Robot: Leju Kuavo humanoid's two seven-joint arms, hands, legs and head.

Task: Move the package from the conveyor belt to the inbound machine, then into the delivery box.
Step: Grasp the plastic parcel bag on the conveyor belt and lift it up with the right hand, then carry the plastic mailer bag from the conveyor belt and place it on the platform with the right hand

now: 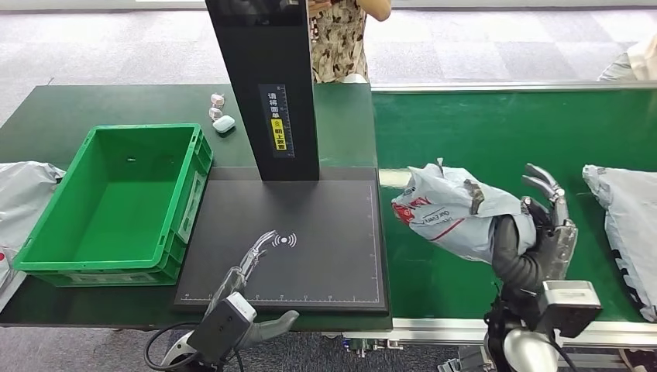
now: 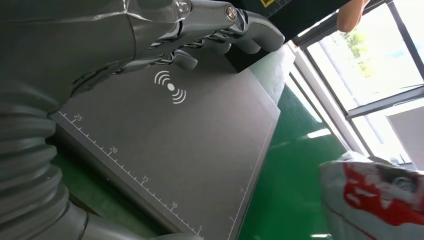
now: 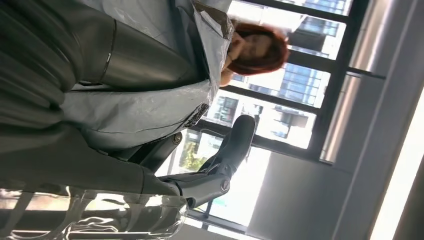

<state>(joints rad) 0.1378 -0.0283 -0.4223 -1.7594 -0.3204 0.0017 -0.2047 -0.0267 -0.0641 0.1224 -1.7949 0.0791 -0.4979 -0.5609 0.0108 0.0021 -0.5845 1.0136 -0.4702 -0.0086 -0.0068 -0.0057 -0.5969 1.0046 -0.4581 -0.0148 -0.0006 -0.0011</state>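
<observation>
A grey plastic package (image 1: 449, 211) with a red and white label hangs over the green conveyor belt (image 1: 496, 132), just right of the inbound machine. My right hand (image 1: 542, 225) grips it from the right side, and the bag (image 3: 145, 100) presses against the palm in the right wrist view. The package's labelled end (image 2: 380, 195) also appears in the left wrist view. The inbound machine's dark scan plate (image 1: 310, 232) lies below its black column (image 1: 267, 85). My left hand (image 1: 248, 267) hovers open and flat over the plate's front left part, holding nothing. The green delivery box (image 1: 108, 248) stands empty left of the plate.
Another grey package (image 1: 627, 225) lies on the belt at the far right, and a grey bag (image 1: 19, 194) lies left of the box. Small white items (image 1: 221, 112) sit behind the box. A person (image 1: 341, 39) stands behind the column.
</observation>
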